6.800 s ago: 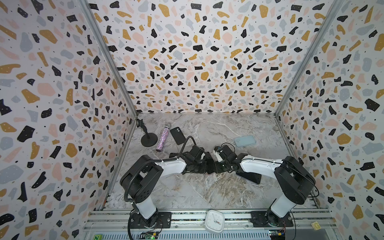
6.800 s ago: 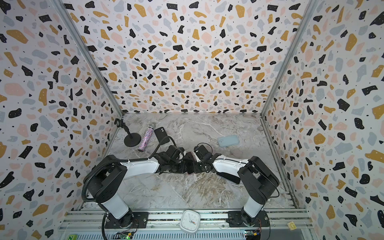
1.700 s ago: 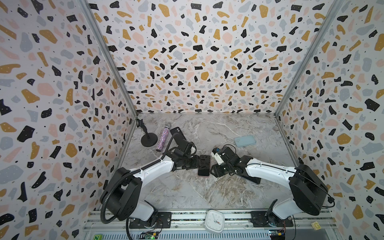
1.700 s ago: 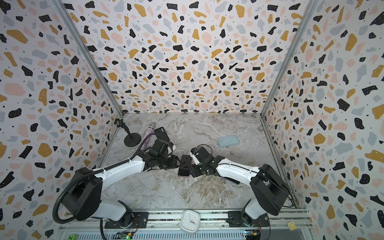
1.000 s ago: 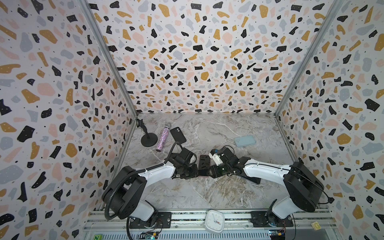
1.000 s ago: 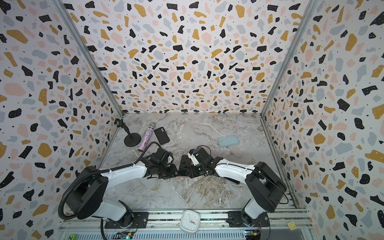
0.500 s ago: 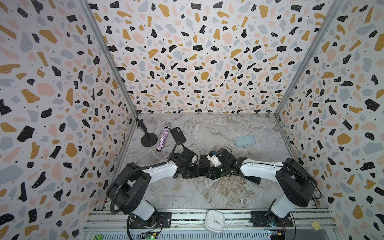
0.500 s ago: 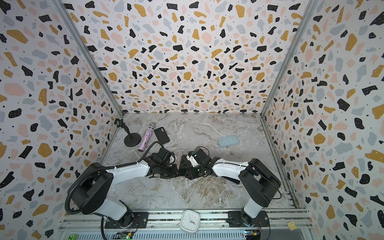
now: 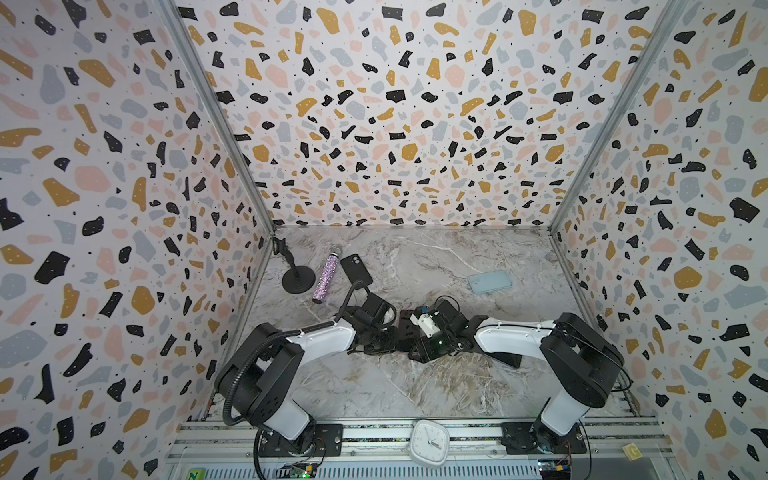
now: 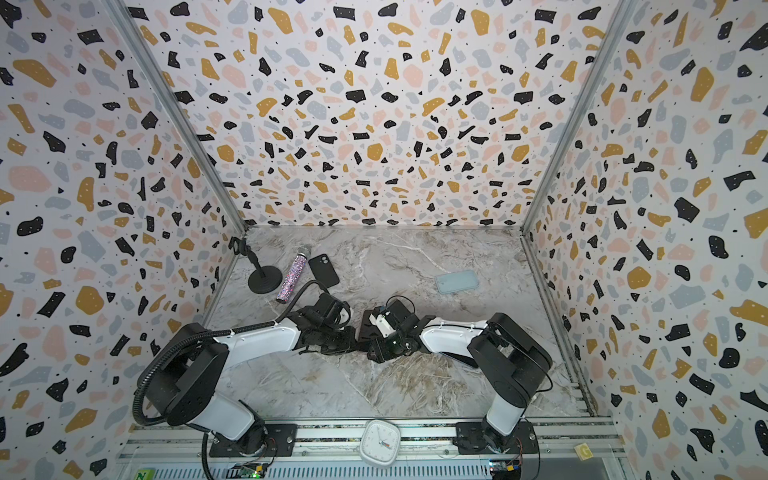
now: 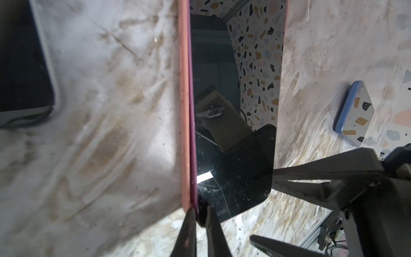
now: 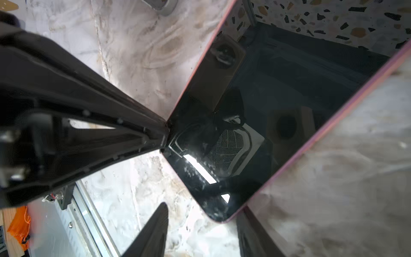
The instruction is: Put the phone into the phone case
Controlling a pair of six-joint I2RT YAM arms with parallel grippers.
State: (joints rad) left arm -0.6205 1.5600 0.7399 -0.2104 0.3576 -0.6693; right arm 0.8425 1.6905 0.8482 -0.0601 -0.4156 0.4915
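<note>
Bright even light, wrist views fairly sharp

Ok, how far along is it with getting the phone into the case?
Well along. Done: the pink-edged, black-screened phone is grabbed. In hand: the left claw pinches its corner; the right claw straddles another corner. Remaining: the phone must still be pressed fully into the pink case around it.

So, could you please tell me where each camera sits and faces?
Top view: high over the front rail, facing down and back across the table; left arm and right arm show.
Top view: alongside, same direction, same table and arms.
Left wrist: on the left arm, looking along the left hand, shut on the phone.
Right wrist: on the right arm, looking past the right hand at the phone.
Shared: both wrist views show the phone and the opposite hand.
</note>
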